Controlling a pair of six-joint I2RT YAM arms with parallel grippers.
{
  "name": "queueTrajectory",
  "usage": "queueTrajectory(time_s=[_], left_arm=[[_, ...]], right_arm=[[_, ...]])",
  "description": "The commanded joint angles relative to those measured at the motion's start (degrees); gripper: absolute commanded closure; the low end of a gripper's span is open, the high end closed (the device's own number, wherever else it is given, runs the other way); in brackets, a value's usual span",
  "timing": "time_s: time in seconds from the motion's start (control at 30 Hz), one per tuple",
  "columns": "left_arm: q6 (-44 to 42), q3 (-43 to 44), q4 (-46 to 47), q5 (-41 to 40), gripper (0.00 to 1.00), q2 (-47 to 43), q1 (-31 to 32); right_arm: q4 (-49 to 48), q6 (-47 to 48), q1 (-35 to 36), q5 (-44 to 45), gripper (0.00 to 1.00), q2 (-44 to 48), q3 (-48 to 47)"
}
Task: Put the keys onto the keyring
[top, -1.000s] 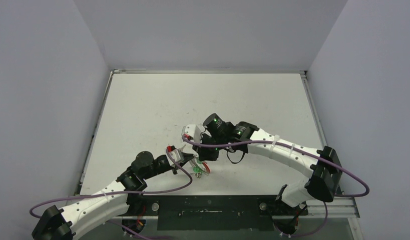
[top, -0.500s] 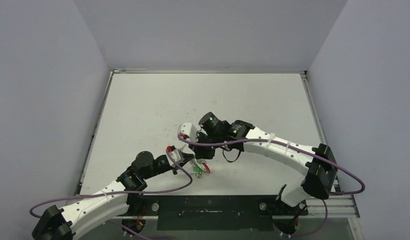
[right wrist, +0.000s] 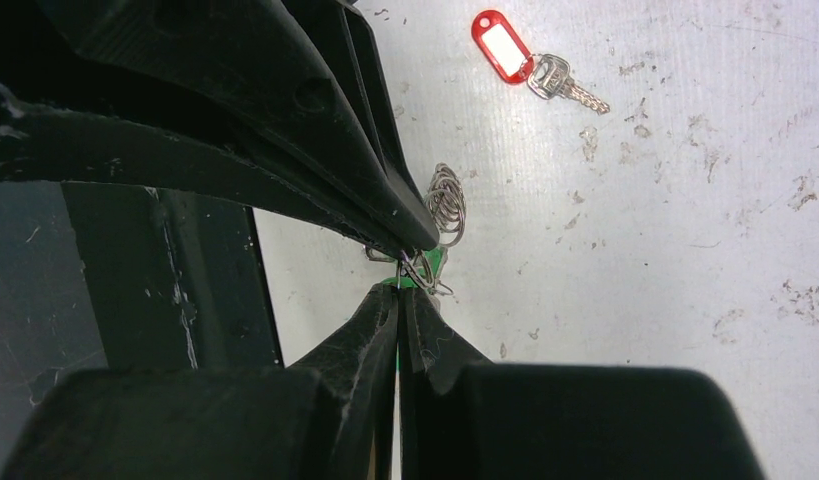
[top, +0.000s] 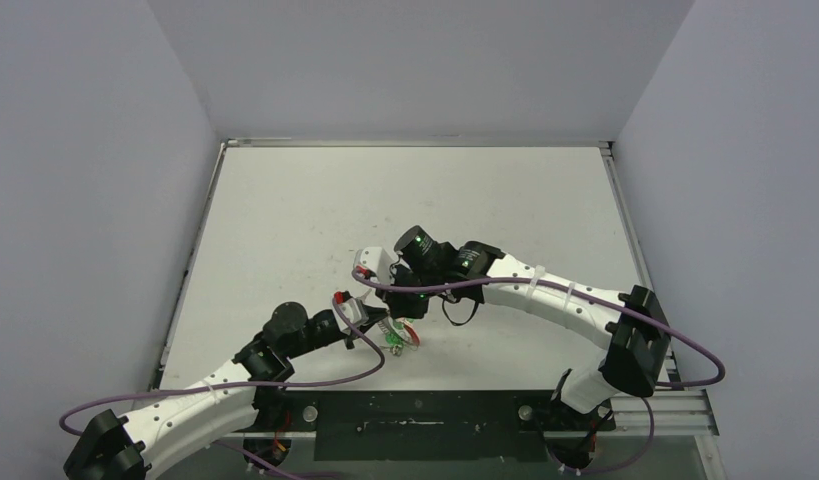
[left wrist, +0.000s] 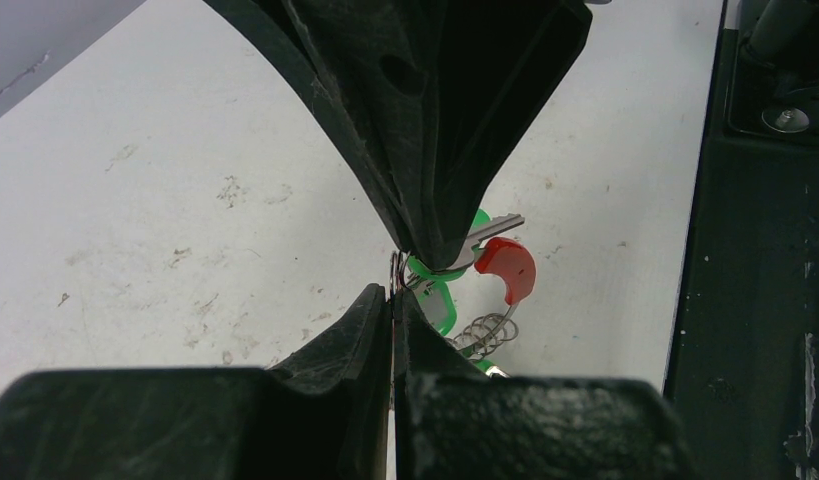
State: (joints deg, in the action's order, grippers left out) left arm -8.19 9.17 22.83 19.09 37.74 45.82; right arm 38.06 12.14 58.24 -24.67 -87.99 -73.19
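One red-tagged key (right wrist: 507,47) lies apart from one keyring (left wrist: 507,268).

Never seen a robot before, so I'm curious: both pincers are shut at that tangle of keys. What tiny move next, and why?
The left pincer and right pincer each pinch thin wire loops by the green tag; the red-tagged key lies apart. So probably nudge the tips together to thread one loop through the other.

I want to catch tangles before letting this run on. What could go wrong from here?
1. The left tool and right tool pinch thin wire tip to tip; the wire may slip out or the tips may collide.
2. The red-tagged key lies apart, and could get left off.
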Motion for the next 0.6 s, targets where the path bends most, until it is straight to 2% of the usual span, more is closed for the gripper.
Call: queueTrajectory(time_s=[0.0,0.57], left_arm=[[0.16,2.96,3.81,1.39,1.00,-0.05,0.24],[0.23,2.61,3.80,1.30,1.00,-0.62,0.24]], right_arm=[[-4.13,-0.80,0.58,0.76,1.00,0.71,-2.04],[-4.83,-2.02,0.86,4.09,1.00,0.17,-2.17]])
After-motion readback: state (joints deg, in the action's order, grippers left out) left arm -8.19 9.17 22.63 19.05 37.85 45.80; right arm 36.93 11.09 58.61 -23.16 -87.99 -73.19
